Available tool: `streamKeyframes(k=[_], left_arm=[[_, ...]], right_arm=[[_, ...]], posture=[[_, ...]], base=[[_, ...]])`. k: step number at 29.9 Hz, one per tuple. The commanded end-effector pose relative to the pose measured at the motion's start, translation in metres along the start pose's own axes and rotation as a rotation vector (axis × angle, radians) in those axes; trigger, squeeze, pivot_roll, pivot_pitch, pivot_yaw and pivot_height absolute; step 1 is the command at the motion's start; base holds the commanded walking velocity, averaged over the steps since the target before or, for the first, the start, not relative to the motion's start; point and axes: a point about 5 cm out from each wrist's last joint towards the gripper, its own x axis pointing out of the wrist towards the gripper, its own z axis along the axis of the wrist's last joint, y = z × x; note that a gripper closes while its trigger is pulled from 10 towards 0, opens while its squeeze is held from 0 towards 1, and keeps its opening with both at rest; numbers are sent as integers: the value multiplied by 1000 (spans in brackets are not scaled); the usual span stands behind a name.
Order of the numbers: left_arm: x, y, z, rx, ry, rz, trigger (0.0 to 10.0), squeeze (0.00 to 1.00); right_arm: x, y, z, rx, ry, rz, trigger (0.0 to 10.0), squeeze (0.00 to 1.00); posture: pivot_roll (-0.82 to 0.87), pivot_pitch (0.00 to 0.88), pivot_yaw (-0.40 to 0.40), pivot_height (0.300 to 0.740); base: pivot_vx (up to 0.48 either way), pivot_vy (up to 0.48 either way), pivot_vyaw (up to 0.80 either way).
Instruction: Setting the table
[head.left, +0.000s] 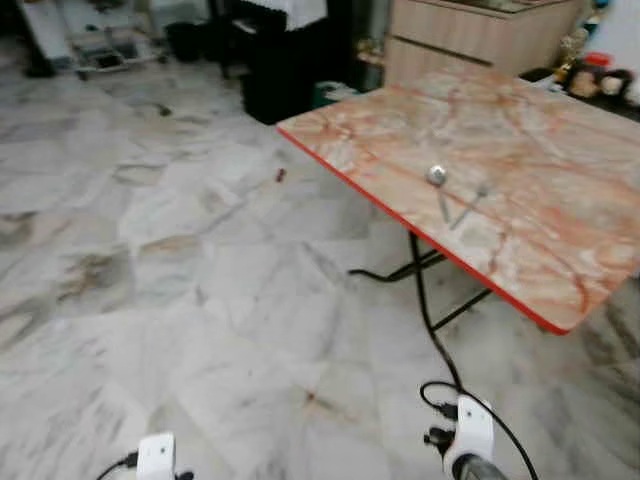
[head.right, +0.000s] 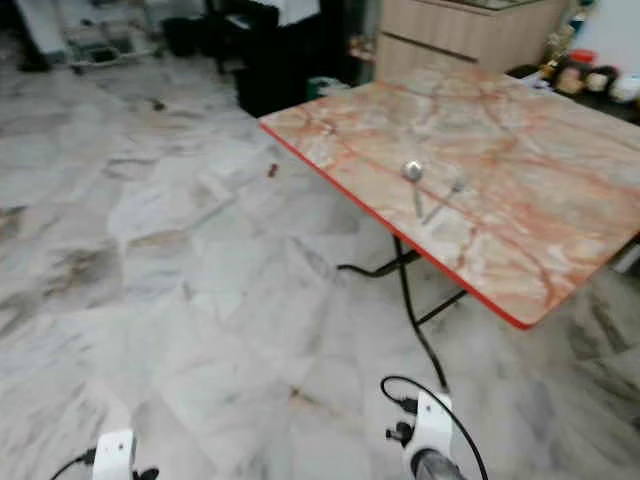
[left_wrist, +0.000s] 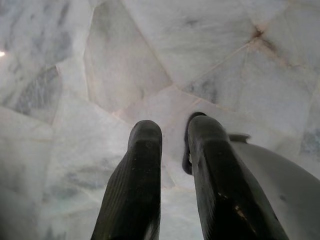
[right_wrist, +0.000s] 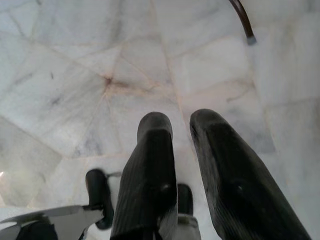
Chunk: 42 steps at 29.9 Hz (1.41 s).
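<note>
Both sets of jaws are seen nearly closed with a narrow gap and nothing held: the left gripper (left_wrist: 167, 137) and the right gripper (right_wrist: 182, 127) hang low over the marble floor (head.left: 180, 300). Far to the right, a spoon (head.left: 439, 185) and a fork (head.left: 470, 205) lie in a V, handle ends close together, near the red edge of the folding table (head.left: 560, 250), well apart from both grippers. A dark table leg (head.left: 425, 290) stands between robot and cutlery and could be struck on approach. The cutlery, lying flat and close to the edge, might be pushed off by a poorly aimed reach.
</note>
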Motion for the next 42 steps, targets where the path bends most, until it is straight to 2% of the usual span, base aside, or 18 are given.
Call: streamKeyframes(k=[1, 3, 9, 14, 16, 20, 22, 24, 28, 30, 31, 33, 34, 36, 42], left_arm=[[-1, 2, -4, 5, 23, 9, 10000, 0], [-1, 2, -4, 5, 23, 8, 10000, 0], [-3, 16, -5, -10, 15, 22, 10000, 0], [-6, 31, -5, -11, 18, 40, 10000, 0], [-6, 32, -5, -11, 18, 40, 10000, 0], [-5, 28, -5, -13, 19, 38, 10000, 0], [-4, 23, -5, -13, 19, 33, 10000, 0], [-2, 10, -7, -12, 22, 20, 10000, 0], [-2, 4, -8, -10, 24, 14, 10000, 0], [-1, -4, -9, -9, 25, 5, 10000, 0], [-1, -4, -9, -9, 25, 5, 10000, 0], [-1, -6, -9, -13, 13, 7, 10000, 0], [-1, -6, -9, -13, 13, 7, 10000, 0], [-1, -6, -7, -19, -1, 13, 10000, 0], [0, -2, -1, -18, -27, 22, 10000, 0]], right_arm=[[0, 2, 0, 8, 2, 6, 10000, 0], [0, 2, 0, 9, 0, 5, 10000, 0], [1, 4, 8, -8, -36, 23, 10000, 0], [3, 13, 32, -141, -150, 80, 10000, 0], [3, 15, 38, -140, -185, 95, 10000, 0], [0, 21, 50, -210, -280, 153, 10000, 0], [-1, 21, 52, -217, -308, 165, 10000, 0], [-5, 21, 57, -242, -383, 193, 10000, 0], [-9, 23, 59, -263, -424, 213, 10000, 0], [-17, 25, 65, -300, -516, 243, 10000, 0], [-17, 25, 65, -300, -516, 243, 10000, 0], [-24, 28, 76, -312, -597, 251, 10000, 0], [-24, 28, 76, -312, -597, 251, 10000, 0], [-33, 31, 93, -296, -689, 249, 10000, 0], [-45, 42, 130, -269, -828, 237, 10000, 0]], posture=[[11, 0, -1, 740], [11, 0, -1, 740], [11, 0, -1, 740], [13, 0, -5, 740], [15, 0, -6, 740], [13, 0, -8, 740], [13, 0, -9, 740], [6, 1, -8, 740], [4, 2, -9, 740], [4, 5, -10, 740], [4, 5, -10, 740], [3, 5, -11, 740], [3, 5, -11, 740], [4, 8, -14, 740], [5, 11, -13, 740]], base=[[0, 0, 0], [0, 0, 0], [0, 0, 0], [0, 0, 0], [0, 0, 0], [0, 0, 0], [0, 0, 0], [0, 0, 0], [0, 0, 0], [0, 0, 0], [0, 0, 0], [0, 0, 0], [0, 0, 0], [0, 0, 0], [0, 0, 0]])
